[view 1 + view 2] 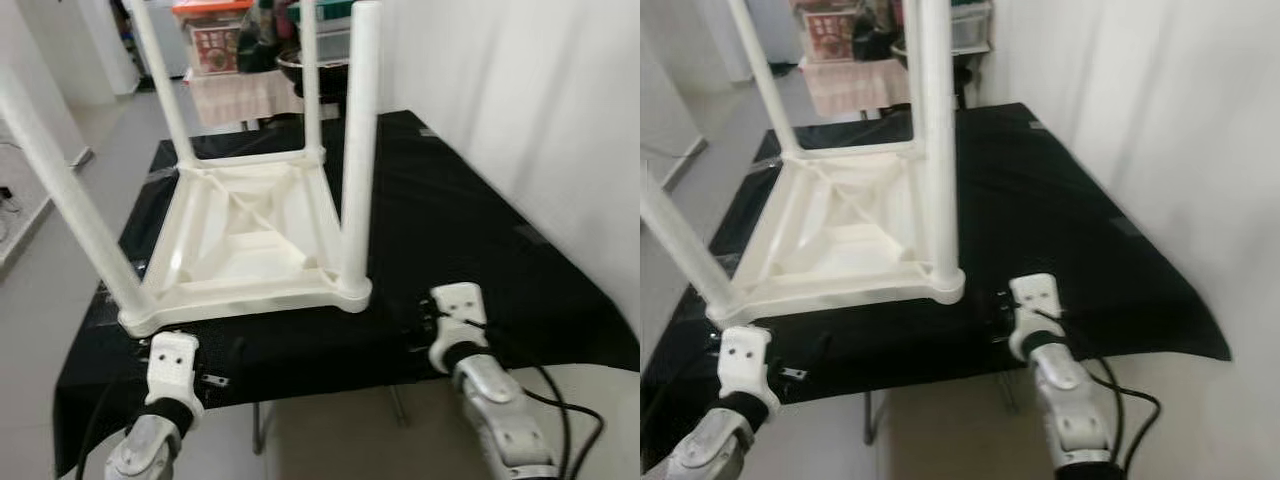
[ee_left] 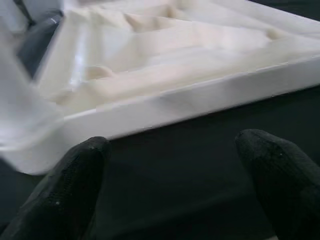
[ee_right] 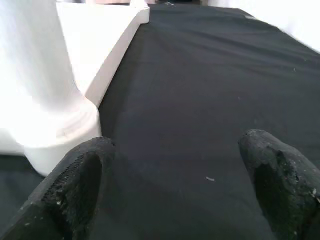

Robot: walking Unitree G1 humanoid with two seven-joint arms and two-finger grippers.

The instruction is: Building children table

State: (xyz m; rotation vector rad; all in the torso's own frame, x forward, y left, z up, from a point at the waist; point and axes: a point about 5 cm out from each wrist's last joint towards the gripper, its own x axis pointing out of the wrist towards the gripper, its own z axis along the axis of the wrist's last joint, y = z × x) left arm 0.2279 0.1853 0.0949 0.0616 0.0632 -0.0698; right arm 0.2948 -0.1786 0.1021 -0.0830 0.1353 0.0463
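Note:
A white plastic children's table [image 1: 245,240] lies upside down on a black-covered work table [image 1: 450,220]. Its four legs point up, the front right leg [image 1: 358,150] and front left leg [image 1: 70,200] nearest me. My left gripper [image 2: 170,165] is open, low over the black cloth just short of the white table's front rim [image 2: 200,95], near its front left corner. My right gripper [image 3: 175,170] is also open, with nothing between its fingers. It sits beside the base of the front right leg [image 3: 45,100], facing bare cloth.
A white wall [image 1: 520,100] runs along the right of the work table. Behind it stand a box with an orange lid [image 1: 212,35] and a cloth-draped stand [image 1: 240,95]. Grey floor [image 1: 40,300] lies to the left. The cloth's front edge [image 1: 300,385] hangs by my arms.

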